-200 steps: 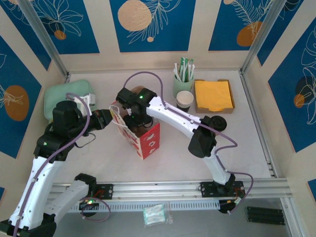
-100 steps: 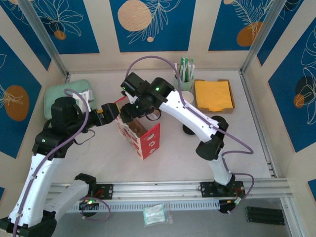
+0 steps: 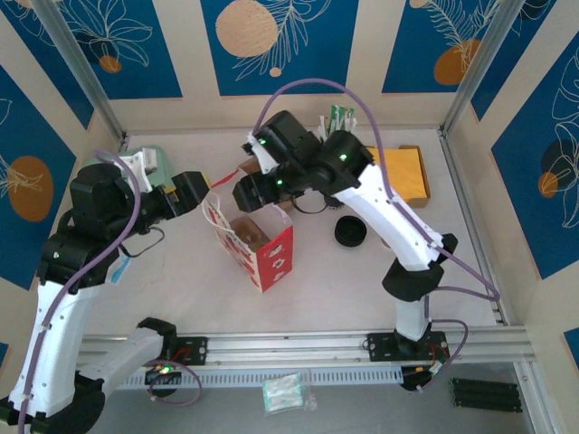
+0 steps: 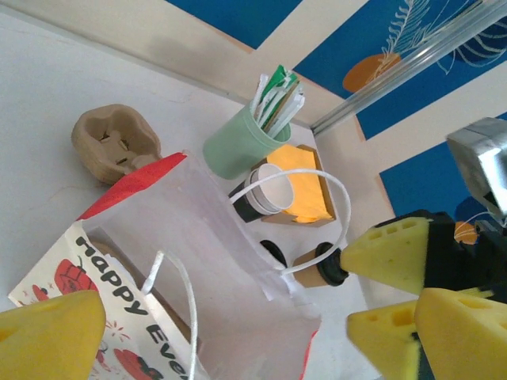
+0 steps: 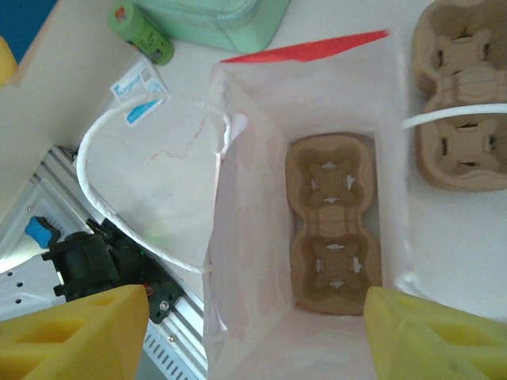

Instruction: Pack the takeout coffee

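Coffee point(image 4: 310, 271) sits on the table point(image 3: 362, 289) beyond the bag point(image 3: 271, 258), not packed yet; upright. Left gripper point(image 3: 201, 190) has just let go of the bag's edge and backed off, fingers spread wide, empty. Right gripper point(image 3: 249, 194) has lifted out and hangs over the mouth, fingers apart, nothing btwn them. Carrier point(image 5: 333, 226) lies in the bottom, so prob. cup fetch next. Mouth open, walls floppy, handle point(image 5: 451, 116) crosses one edge.

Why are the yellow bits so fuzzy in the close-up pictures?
Left wrist view: the left gripper's fingers are close to the camera, so they blur, while the bag looks clear. Right wrist view: the right gripper's fingers blur the same way, but the cardboard tray in the bag is crisp. Top view: even light, sharp.
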You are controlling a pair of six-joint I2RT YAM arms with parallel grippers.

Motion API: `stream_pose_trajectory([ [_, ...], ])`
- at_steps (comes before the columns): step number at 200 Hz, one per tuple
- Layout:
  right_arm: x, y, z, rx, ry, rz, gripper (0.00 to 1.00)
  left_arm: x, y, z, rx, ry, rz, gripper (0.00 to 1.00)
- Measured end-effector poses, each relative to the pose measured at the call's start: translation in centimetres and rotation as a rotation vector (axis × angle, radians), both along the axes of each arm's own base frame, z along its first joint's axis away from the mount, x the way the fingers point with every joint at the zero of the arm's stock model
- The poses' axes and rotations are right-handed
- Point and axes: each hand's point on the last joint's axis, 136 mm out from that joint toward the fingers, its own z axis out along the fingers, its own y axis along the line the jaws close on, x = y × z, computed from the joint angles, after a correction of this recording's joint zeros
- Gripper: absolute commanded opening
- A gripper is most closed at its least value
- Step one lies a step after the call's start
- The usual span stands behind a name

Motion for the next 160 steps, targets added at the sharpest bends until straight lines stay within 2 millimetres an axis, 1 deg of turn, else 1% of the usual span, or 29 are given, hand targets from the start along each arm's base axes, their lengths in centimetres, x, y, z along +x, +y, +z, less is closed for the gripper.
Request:
stream_pose_trajectory([
  [15,0.4,-1.6,1.0,0.014,-0.013,-0.032,0.72,0.2,-0.4,0.4,-0.04,0.02,-0.002,0.99],
  [30,0.6,-3.6,1.3,0.008,-0.015,-0.068,0.72,0.7,-1.1,1.2,-0.091,0.03,-0.015,0.99],
  [57,0.5,-8.0,0.7,-0.02,0.009,-0.155,0.72,1.8,-3.0,3.0,-0.166,0.042,-0.058,1.0],
  [67,0.6,-9.6,0.5,-0.022,0.02,-0.19,0.72,2.4,-3.9,3.2,-0.177,0.049,-0.075,0.99],
  [85,1.0,-13.1,0.0,-0.022,0.042,-0.282,0.72,2.8,-6.0,3.6,-0.185,0.066,-0.124,0.99],
  [106,1.6,-16.9,-1.3,-0.016,0.08,-0.402,0.72,2.9,-8.7,4.8,-0.182,0.056,-0.186,0.99],
  [125,2.1,-19.5,-3.1,-0.013,0.13,-0.494,0.72,2.7,-11.4,6.4,-0.181,0.034,-0.245,0.99],
  [142,2.6,-21.2,-4.9,-0.017,0.178,-0.556,0.72,2.6,-13.7,7.9,-0.188,0.014,-0.291,0.99],
  [160,3.2,-22.5,-6.8,-0.029,0.222,-0.608,0.72,2.8,-15.6,8.7,-0.19,0.008,-0.324,0.99],
])
